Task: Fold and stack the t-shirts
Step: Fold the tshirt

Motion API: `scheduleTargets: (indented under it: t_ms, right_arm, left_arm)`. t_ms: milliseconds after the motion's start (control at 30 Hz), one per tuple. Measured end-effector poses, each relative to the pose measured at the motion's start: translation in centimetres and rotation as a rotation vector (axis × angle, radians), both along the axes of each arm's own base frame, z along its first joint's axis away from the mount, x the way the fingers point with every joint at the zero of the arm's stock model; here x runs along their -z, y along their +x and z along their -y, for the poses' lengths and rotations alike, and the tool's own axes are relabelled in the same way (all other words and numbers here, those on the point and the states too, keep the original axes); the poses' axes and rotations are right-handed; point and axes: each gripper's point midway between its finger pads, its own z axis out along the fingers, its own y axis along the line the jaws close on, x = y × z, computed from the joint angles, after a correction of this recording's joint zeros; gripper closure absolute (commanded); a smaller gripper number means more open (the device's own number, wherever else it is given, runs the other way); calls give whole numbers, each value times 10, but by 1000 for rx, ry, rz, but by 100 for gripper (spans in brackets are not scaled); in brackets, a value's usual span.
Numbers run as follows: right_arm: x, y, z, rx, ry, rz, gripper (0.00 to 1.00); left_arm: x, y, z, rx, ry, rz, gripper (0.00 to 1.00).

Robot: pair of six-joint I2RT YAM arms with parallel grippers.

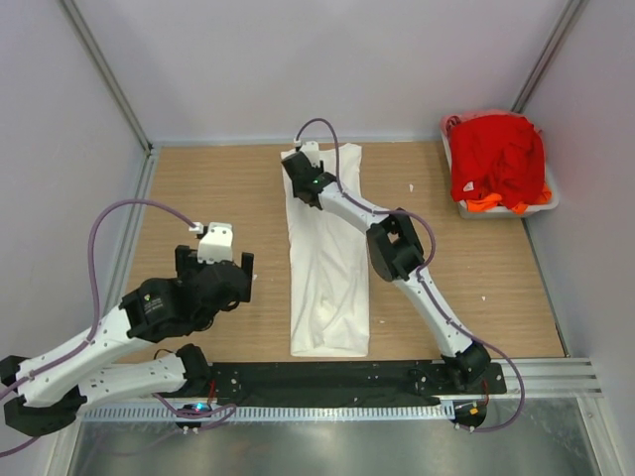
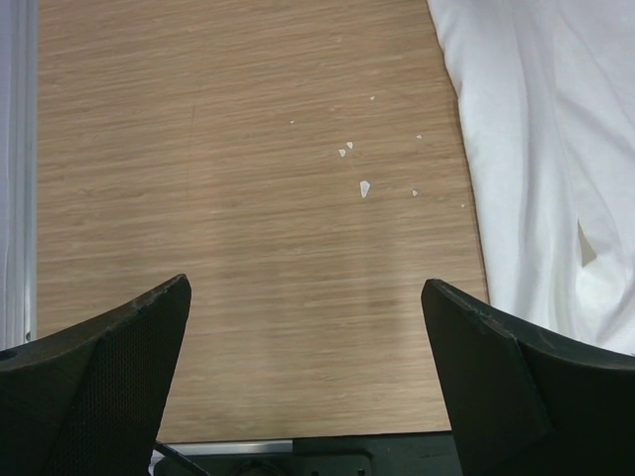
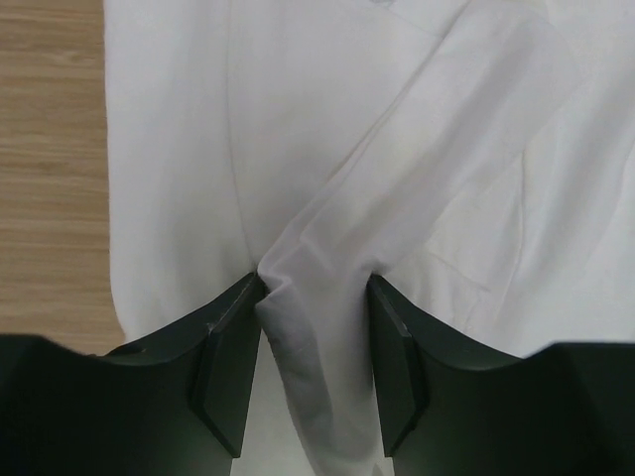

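Observation:
The white t-shirt lies folded into a long narrow strip down the middle of the table. My right gripper is at its far end, half open around a raised fold of the white cloth; the fold runs between the jaws of the gripper. My left gripper is open and empty over bare wood to the left of the shirt. In the left wrist view the gripper is apart from the shirt's edge at the right. Red t-shirts and an orange one are heaped at the back right.
The coloured shirts sit in a pale plastic tub against the right wall. Grey walls close the table on three sides. A black base bar runs along the near edge. Small white chips lie on the wood left of the shirt.

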Motion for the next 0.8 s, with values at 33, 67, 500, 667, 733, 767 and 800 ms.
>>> scheduleTargets:
  t_ms: [33,67,500,667,733,767,800]
  right_arm:
    - [0,5,2,6,11,3,47]
    - [0,10,5,9,22,6,46]
    - [-10,24,40,-60,-20,14,10]
    - [-69,-9,53,-87,-15,15,10]
    - [-109,-29,62,-79,20,43,13]
    - [-132,-45,69,-70,54,60,15]
    - [-150,-63,77,-61,80,68,17]
  left_arm:
    - [0,0,0,0,2,-1,0]
    - [1,0,0,0,4,-2,0]
    - [3,5,-3,-35,44,4,0]
    - [7,7,-2,-40,73,-11,0]
    - [7,7,-3,-45,72,-12,0]
    - [8,8,-3,-57,60,-13,2]
    - [8,8,-3,-63,47,-16,5]
